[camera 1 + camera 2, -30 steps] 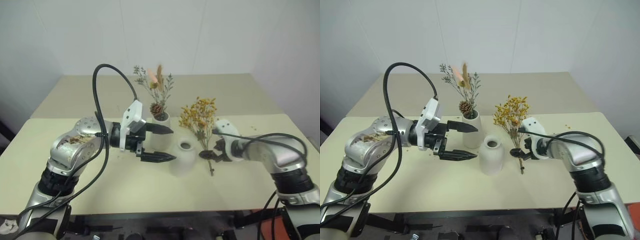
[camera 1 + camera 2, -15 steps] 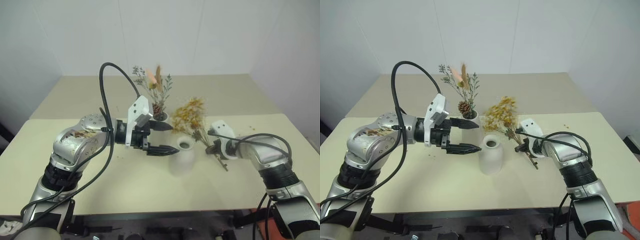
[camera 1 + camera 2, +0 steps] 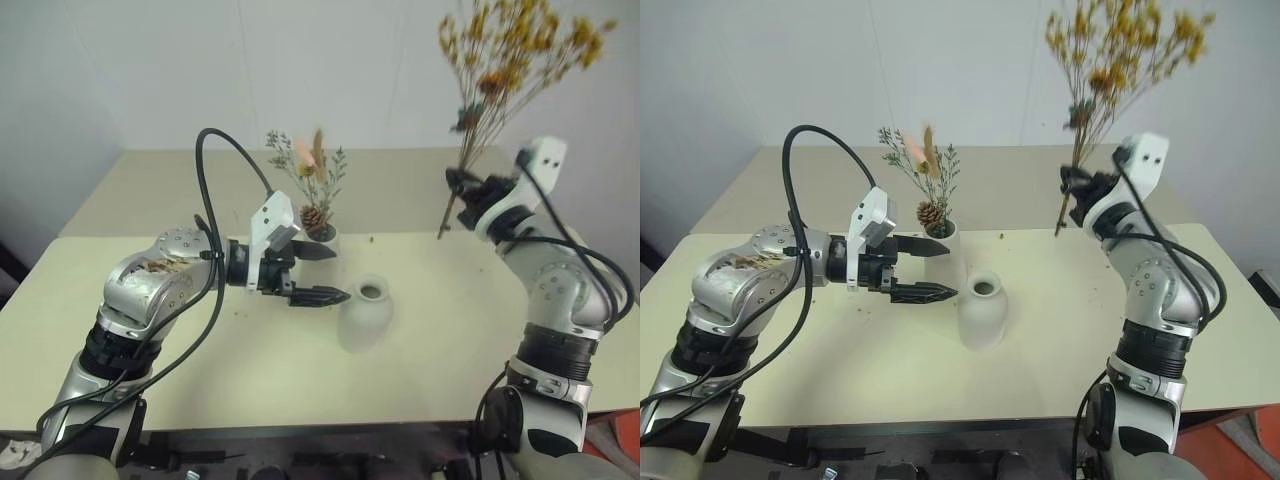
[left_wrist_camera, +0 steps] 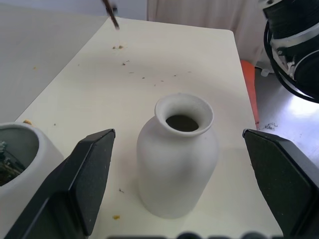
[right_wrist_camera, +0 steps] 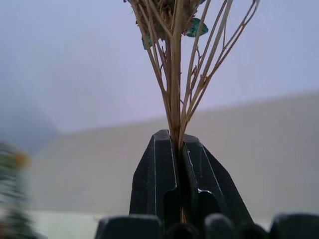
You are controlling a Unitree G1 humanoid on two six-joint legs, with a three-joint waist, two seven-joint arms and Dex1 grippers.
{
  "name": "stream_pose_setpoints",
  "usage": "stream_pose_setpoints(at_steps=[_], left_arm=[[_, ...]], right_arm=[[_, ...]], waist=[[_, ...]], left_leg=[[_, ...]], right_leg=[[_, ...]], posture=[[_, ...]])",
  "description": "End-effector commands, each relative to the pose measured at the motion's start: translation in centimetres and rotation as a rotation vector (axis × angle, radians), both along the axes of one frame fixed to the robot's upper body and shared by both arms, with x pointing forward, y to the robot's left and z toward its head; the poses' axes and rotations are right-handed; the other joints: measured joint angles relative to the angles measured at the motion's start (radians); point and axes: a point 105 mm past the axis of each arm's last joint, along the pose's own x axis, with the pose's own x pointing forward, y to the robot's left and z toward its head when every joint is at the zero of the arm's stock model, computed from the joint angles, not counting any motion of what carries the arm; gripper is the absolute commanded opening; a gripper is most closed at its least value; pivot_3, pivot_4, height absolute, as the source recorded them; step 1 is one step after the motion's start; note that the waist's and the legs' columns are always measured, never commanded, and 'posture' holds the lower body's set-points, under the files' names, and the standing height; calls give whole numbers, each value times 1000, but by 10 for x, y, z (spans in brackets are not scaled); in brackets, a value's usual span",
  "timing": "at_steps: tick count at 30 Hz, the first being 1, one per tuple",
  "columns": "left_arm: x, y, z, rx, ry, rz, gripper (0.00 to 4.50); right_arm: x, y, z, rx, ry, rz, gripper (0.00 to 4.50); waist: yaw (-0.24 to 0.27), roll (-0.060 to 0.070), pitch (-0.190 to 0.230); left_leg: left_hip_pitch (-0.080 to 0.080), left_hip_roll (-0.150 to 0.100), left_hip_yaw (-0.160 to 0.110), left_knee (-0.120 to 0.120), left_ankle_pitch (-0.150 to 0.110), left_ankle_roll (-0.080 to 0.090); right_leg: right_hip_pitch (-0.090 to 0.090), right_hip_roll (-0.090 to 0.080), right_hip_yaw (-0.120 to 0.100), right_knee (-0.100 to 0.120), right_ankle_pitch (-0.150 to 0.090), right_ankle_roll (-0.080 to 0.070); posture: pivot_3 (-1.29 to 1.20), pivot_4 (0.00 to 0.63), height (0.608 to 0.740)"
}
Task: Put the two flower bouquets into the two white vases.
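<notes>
My right gripper (image 3: 458,185) is shut on the thin brown stems of the yellow-orange bouquet (image 3: 518,48) and holds it upright, high above the table's right side. The wrist view shows the stems pinched between the black fingers (image 5: 158,174). The squat white vase (image 3: 365,312) stands empty at the table's middle, below and to the left of that bouquet. My left gripper (image 3: 335,276) hovers open just left of it, with the vase (image 4: 177,154) framed between its fingers. Behind it, the taller white vase (image 3: 945,245) holds the mixed bouquet (image 3: 310,178) with its pinecone.
The cream table (image 3: 450,350) carries a few scattered blossom crumbs (image 4: 119,47) near the vases. A black cable (image 3: 215,160) loops above my left arm. A white wall rises behind the table's far edge.
My right gripper closed on the yellow bouquet's stems on the table, then swung up high, turning the bunch upright. The left gripper stayed beside the squat vase.
</notes>
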Motion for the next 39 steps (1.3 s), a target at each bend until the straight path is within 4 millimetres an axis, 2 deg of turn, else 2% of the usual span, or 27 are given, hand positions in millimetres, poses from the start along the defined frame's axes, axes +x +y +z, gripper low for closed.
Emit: stream_pose_setpoints(at_steps=[1,5,9,12,19,29,33,34,39], left_arm=[[-4,-8,9,10,-73,-38,4500],[-5,-11,10,6,-71,-47,4500],[-4,-11,9,8,-71,-47,4500],[-4,-12,9,9,-70,-45,4500],[-4,-11,9,14,-65,-45,4500],[-3,-9,10,30,-67,-46,4500],[-3,-6,9,38,-65,-44,4500],[-3,-6,9,39,-65,-44,4500],[-2,-4,10,45,-68,-42,4500]], right_arm=[[-30,29,9,-92,-144,127,12],[-51,57,-13,-215,-168,249,12],[-64,70,-23,-242,-190,319,12],[-68,74,-26,-246,-199,344,12],[-76,80,-18,-201,-247,375,12],[-72,91,-54,-226,-138,404,12],[-72,89,-59,-226,-120,410,1191],[-71,88,-61,-226,-113,409,1626],[-72,79,-66,-232,-97,396,3191]], waist=[[0,0,0],[1,0,0],[-1,0,0],[-1,0,0],[0,0,0],[0,0,0],[0,0,0],[0,0,0],[2,0,0]], left_leg=[[0,0,0,0,0,0],[0,0,0,0,0,0],[0,0,0,0,0,0],[1,0,0,0,0,0],[1,0,0,0,0,0],[1,0,0,0,0,0],[1,0,0,0,0,0],[1,0,0,0,0,0],[1,0,0,0,0,0]], right_leg=[[0,0,0,0,0,0],[0,0,0,0,0,0],[0,0,0,0,0,0],[0,0,0,0,0,0],[0,0,0,0,0,0],[1,0,0,0,0,0],[0,0,0,0,0,0],[0,0,0,0,0,0],[1,0,0,0,0,0]], posture=[[0,150,740],[0,150,740],[0,150,740],[0,150,740],[0,150,740],[0,150,740],[0,150,740],[0,150,740],[0,150,740]])
